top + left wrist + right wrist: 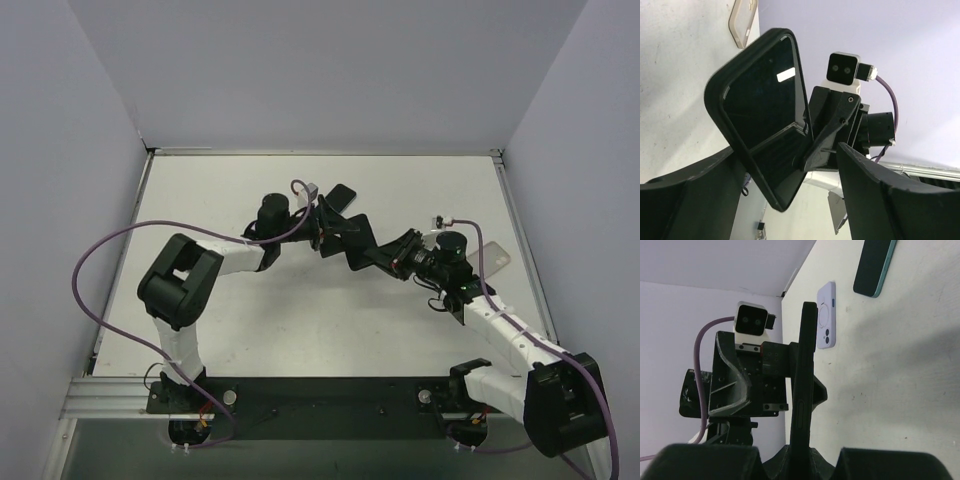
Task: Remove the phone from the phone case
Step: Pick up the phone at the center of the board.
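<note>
left fingers (685,205): spread wide, gripping nothing. They straddle the phone; one touches the case rim, the other is clear of it.
lilac cover (826,315): flat on the desk (300,320), camera cut-outs up. Can't tell if a phone sits in it.
teal-edged handset (340,195): flat on the desk, just beyond my left wrist, near the lilac cover.
phone (765,100): off the desk, in the air between my two wrists, tilted, screen dark.
phone case (715,95): black, wrapped round the phone on every edge I can see.
right fingers (705,462): pinched on the phone's lower end across its thickness; one lies on the screen side.
clear case (495,255): empty, flat on the desk beside my right wrist, well apart from the phone.
</note>
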Controlling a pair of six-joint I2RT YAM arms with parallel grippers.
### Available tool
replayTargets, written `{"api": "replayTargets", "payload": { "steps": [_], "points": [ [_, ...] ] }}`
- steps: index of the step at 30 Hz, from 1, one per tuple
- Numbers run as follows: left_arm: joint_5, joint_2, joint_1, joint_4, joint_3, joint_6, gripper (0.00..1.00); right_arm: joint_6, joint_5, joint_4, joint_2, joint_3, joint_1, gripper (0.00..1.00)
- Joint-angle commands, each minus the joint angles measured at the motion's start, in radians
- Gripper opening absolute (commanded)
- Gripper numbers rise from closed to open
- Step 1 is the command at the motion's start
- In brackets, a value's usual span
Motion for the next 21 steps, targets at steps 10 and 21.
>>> {"api": "replayTargets", "payload": {
  "steps": [10, 21],
  "points": [
    [-0.010, 0.028, 0.012, 0.062, 0.112, -0.040, 0.56, 0.124, -0.006, 0.355, 0.111, 0.005, 0.116, 0.00],
    [-0.027, -0.004, 0.061, 0.060, 0.078, -0.057, 0.54, 0.144, 0.003, 0.388, 0.107, -0.031, 0.118, 0.00]
  ]
}}
